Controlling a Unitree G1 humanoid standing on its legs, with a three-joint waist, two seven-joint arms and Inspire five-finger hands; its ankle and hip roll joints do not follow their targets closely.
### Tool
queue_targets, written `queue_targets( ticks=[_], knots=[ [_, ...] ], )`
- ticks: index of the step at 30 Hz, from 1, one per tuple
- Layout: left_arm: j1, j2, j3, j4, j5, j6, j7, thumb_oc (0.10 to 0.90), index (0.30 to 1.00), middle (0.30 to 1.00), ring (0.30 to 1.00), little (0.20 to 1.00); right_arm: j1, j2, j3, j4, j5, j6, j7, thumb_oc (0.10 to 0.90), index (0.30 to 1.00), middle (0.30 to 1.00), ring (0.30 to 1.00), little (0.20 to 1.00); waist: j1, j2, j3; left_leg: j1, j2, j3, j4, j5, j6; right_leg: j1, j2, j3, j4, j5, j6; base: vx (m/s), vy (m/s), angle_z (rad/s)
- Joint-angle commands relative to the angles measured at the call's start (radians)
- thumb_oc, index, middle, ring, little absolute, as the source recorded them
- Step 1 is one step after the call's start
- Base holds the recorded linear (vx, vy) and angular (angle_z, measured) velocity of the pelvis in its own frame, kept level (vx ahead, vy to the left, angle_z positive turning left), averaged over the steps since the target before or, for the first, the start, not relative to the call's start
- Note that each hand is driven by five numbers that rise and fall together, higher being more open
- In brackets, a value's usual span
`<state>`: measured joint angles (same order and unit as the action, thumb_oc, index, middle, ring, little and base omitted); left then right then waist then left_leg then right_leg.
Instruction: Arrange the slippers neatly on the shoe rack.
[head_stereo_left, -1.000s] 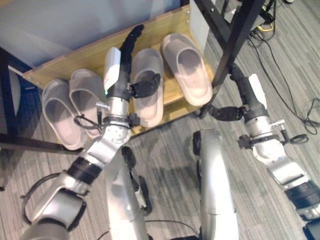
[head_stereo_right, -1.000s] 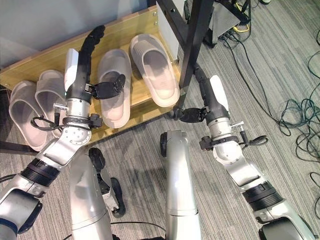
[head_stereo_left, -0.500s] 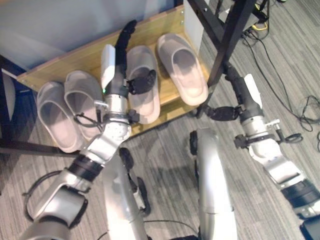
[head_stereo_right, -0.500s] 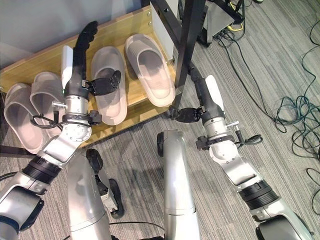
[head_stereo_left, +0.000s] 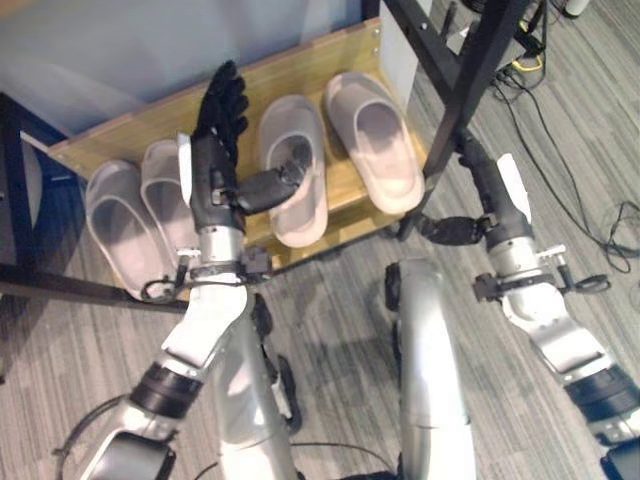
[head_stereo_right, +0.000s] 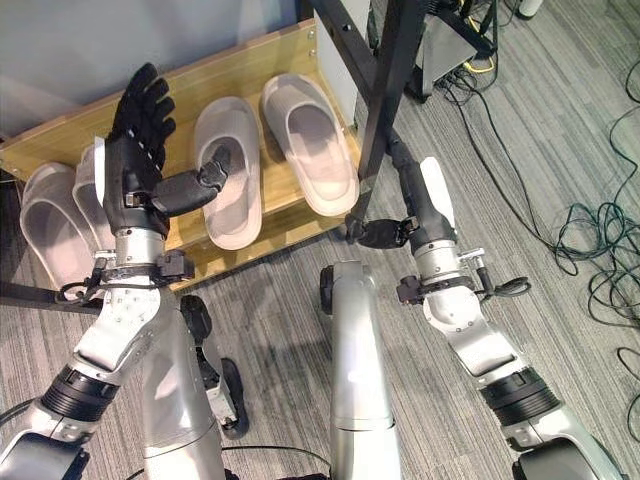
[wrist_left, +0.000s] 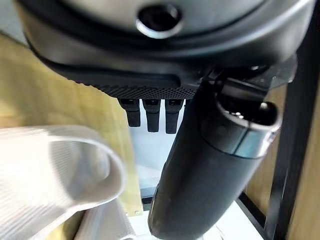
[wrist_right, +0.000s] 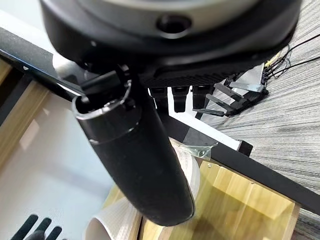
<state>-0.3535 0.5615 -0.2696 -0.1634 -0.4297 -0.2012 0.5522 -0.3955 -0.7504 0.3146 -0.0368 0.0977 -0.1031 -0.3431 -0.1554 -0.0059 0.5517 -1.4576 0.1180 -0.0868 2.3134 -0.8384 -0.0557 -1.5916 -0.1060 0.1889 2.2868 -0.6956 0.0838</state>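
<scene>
Four grey slippers lie side by side on the wooden shoe rack (head_stereo_left: 140, 125): a left pair (head_stereo_left: 115, 235) (head_stereo_left: 160, 190) and a right pair (head_stereo_left: 290, 120) (head_stereo_left: 375, 140). My left hand (head_stereo_left: 215, 150) is raised over the rack between the pairs, open, fingers straight; its thumb (head_stereo_left: 270, 185) reaches over the third slipper, which also shows pale past the thumb (wrist_left: 210, 165) as a slipper edge (wrist_left: 55, 170). My right hand (head_stereo_left: 490, 195) hangs open by the rack's right end, holding nothing, thumb (wrist_right: 135, 150) out.
A black metal frame post (head_stereo_left: 465, 85) slants between the rack's right end and my right hand. Cables (head_stereo_right: 600, 230) trail over the grey carpet on the right. A grey wall stands behind the rack.
My left hand has turned so its palm faces more upward and has shifted left, its thumb still over the third slipper. The right hand has barely moved. The slippers lie as before.
</scene>
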Motion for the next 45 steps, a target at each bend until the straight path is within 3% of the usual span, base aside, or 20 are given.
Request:
queue_targets(
  ticks=[1, 6, 17, 26, 33, 45],
  knots=[
    [-0.078, -0.011, 0.024, -0.115, -0.029, -0.095, -0.042, 0.800, 0.900, 0.900, 0.900, 0.900, -0.075, 0.007, 0.001, -0.221, -0.095, -0.118, 0.030, 0.800, 0.900, 0.900, 0.900, 0.900, 0.079, -0.025, -0.032, -0.112, -0.083, 0.022, -0.037, 0.013, 0.008, 0.022, -0.077, 0.025, -0.002, -0.110, -0.098, 0.00, 0.000, 0.00],
    [0.020, 0.002, 0.043, -0.137, -0.007, -0.075, -0.088, 0.800, 0.900, 0.900, 0.900, 0.900, -0.025, -0.002, -0.029, -0.209, -0.116, -0.116, 0.031, 0.800, 0.900, 0.900, 0.900, 0.900, 0.089, -0.019, -0.032, -0.112, -0.082, 0.019, -0.037, 0.016, 0.008, 0.022, -0.079, 0.020, -0.003, -0.101, -0.100, -0.01, -0.021, 0.00],
    [0.071, -0.012, 0.009, -0.154, -0.055, -0.059, -0.139, 0.800, 0.900, 0.900, 0.900, 0.900, -0.011, 0.011, -0.040, -0.216, -0.138, -0.111, 0.023, 0.800, 0.900, 0.900, 0.900, 0.900, 0.095, -0.020, -0.032, -0.112, -0.079, 0.016, -0.037, 0.015, 0.010, 0.022, -0.081, 0.020, -0.005, -0.097, -0.102, 0.00, 0.000, 0.00],
    [0.013, -0.066, -0.075, -0.100, -0.124, -0.027, -0.166, 0.800, 0.900, 0.900, 0.900, 0.900, -0.041, 0.036, -0.022, -0.206, -0.136, -0.097, 0.023, 0.800, 0.900, 0.900, 0.900, 0.900, 0.089, -0.028, -0.032, -0.112, -0.077, 0.018, -0.040, 0.014, 0.013, 0.022, -0.083, 0.023, -0.012, -0.093, -0.097, 0.00, 0.000, 0.00],
    [-0.132, -0.122, -0.155, -0.020, -0.153, -0.018, -0.166, 0.800, 0.900, 0.900, 0.900, 0.900, -0.086, 0.058, 0.001, -0.177, -0.123, -0.093, 0.018, 0.800, 0.900, 0.900, 0.900, 0.900, 0.073, -0.041, -0.032, -0.112, -0.084, 0.023, -0.044, 0.010, 0.014, 0.022, -0.080, 0.031, -0.019, -0.098, -0.091, 0.01, 0.004, -0.01],
    [-0.201, -0.120, -0.151, 0.003, -0.127, -0.032, -0.148, 0.800, 0.900, 0.900, 0.900, 0.900, -0.109, 0.064, 0.014, -0.160, -0.111, -0.101, 0.021, 0.800, 0.900, 0.900, 0.900, 0.900, 0.069, -0.044, -0.032, -0.112, -0.087, 0.024, -0.046, 0.014, 0.009, 0.022, -0.080, 0.032, -0.017, -0.102, -0.092, 0.00, 0.000, 0.00]
  ],
)
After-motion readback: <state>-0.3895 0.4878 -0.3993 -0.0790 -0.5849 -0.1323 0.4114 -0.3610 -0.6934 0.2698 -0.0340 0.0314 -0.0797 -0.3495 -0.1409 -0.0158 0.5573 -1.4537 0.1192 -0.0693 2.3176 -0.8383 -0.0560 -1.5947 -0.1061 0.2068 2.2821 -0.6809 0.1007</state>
